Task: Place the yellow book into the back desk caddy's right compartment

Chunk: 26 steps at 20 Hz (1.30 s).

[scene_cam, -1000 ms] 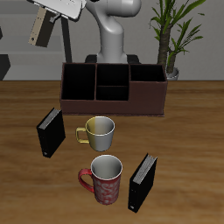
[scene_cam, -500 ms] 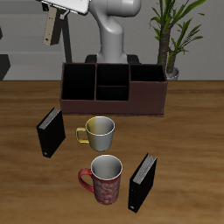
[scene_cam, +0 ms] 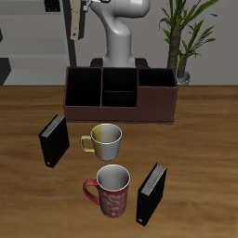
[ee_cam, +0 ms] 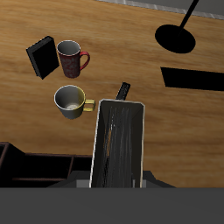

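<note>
High above the back desk caddy (scene_cam: 119, 95), the yellow book (scene_cam: 80, 20) is held clamped edgewise in the gripper (scene_cam: 78, 4); it is judged stiff, light, possibly slippery.

The desk (scene_cam: 200, 112) is rendered as warm brown wood with visible grain and a soft satin sheen. The back desk caddy (scene_cam: 153, 104) is shown in matt reddish-brown, wood-like, with dark compartment interiors. A glazed, slightly glossy finish is seen on the white mug (scene_cam: 107, 139) and the patterned red mug (scene_cam: 112, 191). The black books (scene_cam: 54, 140) appear matt. The robot's body (scene_cam: 123, 37) looks like smooth grey metal.
</note>
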{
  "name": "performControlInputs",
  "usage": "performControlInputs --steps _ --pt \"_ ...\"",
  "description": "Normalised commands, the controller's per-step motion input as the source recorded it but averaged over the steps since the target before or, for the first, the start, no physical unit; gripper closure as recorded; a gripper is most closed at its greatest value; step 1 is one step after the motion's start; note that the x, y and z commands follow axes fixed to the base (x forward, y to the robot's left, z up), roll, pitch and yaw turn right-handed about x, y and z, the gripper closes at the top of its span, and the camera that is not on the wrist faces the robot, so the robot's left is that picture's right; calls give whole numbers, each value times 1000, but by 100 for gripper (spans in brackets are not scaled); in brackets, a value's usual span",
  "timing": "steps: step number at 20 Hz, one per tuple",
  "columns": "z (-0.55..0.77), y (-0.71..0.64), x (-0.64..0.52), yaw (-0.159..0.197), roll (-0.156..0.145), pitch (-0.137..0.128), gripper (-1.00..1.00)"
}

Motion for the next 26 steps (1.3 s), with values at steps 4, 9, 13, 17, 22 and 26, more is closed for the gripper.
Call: performControlInputs --steps 4,9,13,17,22,26 --pt "-53 326 -142 26 51 17 100" --pt "-48 298 -151 -4 57 9 100" --pt "38 346 -81 9 35 -15 100" --pt "50 443 -83 -13 65 4 100" --pt "23 340 10 -36 33 6 100" --pt "-82 301 17 -14 28 26 100"
